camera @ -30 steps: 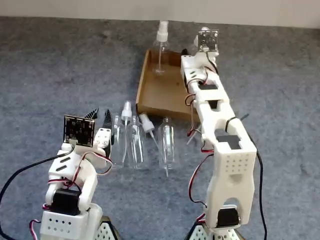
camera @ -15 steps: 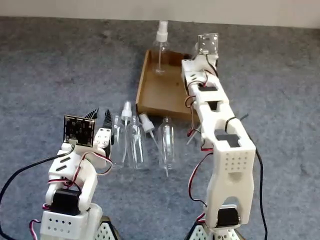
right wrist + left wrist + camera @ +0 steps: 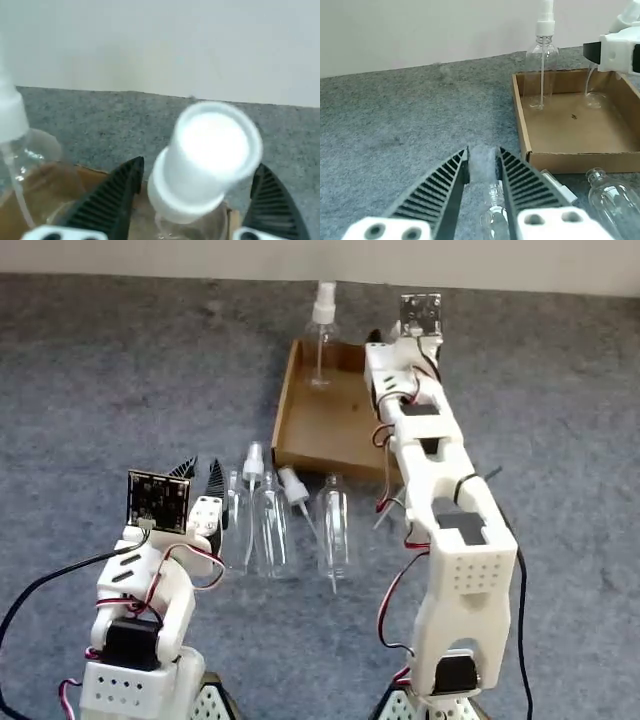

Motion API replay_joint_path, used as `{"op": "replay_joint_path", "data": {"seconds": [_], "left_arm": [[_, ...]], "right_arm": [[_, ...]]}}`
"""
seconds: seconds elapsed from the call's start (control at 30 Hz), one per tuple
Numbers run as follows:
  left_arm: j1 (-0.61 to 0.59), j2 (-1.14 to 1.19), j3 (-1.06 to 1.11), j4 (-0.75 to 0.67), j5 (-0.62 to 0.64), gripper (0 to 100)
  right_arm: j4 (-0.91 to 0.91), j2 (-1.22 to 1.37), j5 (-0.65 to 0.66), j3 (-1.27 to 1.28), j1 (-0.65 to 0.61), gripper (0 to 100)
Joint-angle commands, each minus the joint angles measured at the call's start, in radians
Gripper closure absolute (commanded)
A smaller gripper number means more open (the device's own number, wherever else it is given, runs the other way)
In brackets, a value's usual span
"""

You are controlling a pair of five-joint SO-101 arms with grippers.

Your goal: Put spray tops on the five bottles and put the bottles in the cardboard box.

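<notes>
Right claw (image 3: 199,167): spread wide, with a capped bottle (image 3: 205,155) between its 2 fingers, the white cap tilted up toward the wrist. Seen from across the table, this bottle's base (image 3: 592,97) sits down inside the cardboard box (image 3: 300,440), at a far corner.

Cardboard box, contents: 2 bottles. The 2nd bottle (image 3: 321,340) stands upright beside the right claw at the other far corner, spray top on, dip tube visible through the clear wall. Rest of the box floor is bare.

Left claw (image 3: 482,162): narrow gap, nothing between the fingers, low over the grey mat (image 3: 120,390). The box is well ahead of it.

To the right of the left claw, 3 clear bottles (image 3: 270,525) lie on the mat, short of the box's near wall. A loose spray top (image 3: 293,483) lies among them.
</notes>
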Motion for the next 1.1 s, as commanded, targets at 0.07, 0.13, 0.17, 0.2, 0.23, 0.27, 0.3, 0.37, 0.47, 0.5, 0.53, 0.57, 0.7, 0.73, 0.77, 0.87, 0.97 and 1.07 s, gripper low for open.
{"op": "replay_joint_path", "data": {"seconds": [0.07, 0.13, 0.17, 0.2, 0.23, 0.27, 0.3, 0.37, 0.47, 0.5, 0.53, 0.57, 0.7, 0.73, 0.77, 0.87, 0.97, 1.07], "left_arm": [[0.013, -0.004, -0.004, -0.021, 0.000, 95], [0.013, -0.004, -0.004, -0.021, 0.000, 95], [0.013, -0.004, -0.004, -0.021, 0.000, 95], [0.013, -0.004, -0.004, -0.021, 0.000, 95], [0.013, -0.004, -0.004, -0.021, -0.002, 95], [0.013, -0.004, -0.004, -0.021, -0.012, 95], [0.015, -0.004, -0.004, -0.021, -0.029, 95], [0.016, -0.004, -0.004, -0.021, -0.040, 95], [0.016, -0.004, -0.004, -0.021, -0.040, 95], [0.016, -0.004, -0.004, -0.021, -0.043, 95], [0.016, -0.004, -0.004, -0.021, -0.043, 95], [0.016, -0.004, -0.004, -0.021, -0.043, 95], [0.016, -0.004, -0.004, -0.021, -0.043, 95], [0.016, -0.004, -0.004, -0.021, -0.043, 95], [0.016, -0.004, -0.004, -0.021, -0.043, 95], [0.016, -0.004, -0.004, -0.021, -0.044, 95], [0.013, -0.004, -0.004, -0.021, -0.044, 95], [0.012, -0.004, -0.004, -0.021, -0.046, 95]], "right_arm": [[-0.015, -0.085, 0.011, -0.019, -0.013, 71.7], [-0.004, -0.085, 0.011, -0.019, -0.010, 71.7], [0.033, -0.085, 0.011, -0.021, -0.008, 71.7], [0.076, -0.087, 0.011, -0.028, -0.008, 71.7], [0.114, -0.094, 0.011, -0.059, -0.008, 71.7], [0.150, -0.108, 0.006, -0.091, -0.008, 71.7], [0.177, -0.124, 0.006, -0.122, -0.010, 71.7], [0.223, -0.159, 0.006, -0.180, -0.010, 71.7], [0.289, -0.214, 0.006, -0.229, -0.010, 71.7], [0.314, -0.229, 0.008, -0.246, -0.010, 71.7], [0.335, -0.248, 0.008, -0.260, -0.010, 71.7], [0.360, -0.266, 0.008, -0.275, -0.010, 71.7], [0.516, -0.348, 0.011, -0.318, -0.010, 71.7], [0.565, -0.369, 0.012, -0.323, -0.010, 71.7], [0.615, -0.392, 0.012, -0.326, -0.012, 71.8], [0.766, -0.467, 0.011, -0.326, -0.015, 72.0], [0.889, -0.533, 0.012, -0.321, -0.027, 72.1], [1.036, -0.604, 0.012, -0.320, -0.038, 72.1]]}}
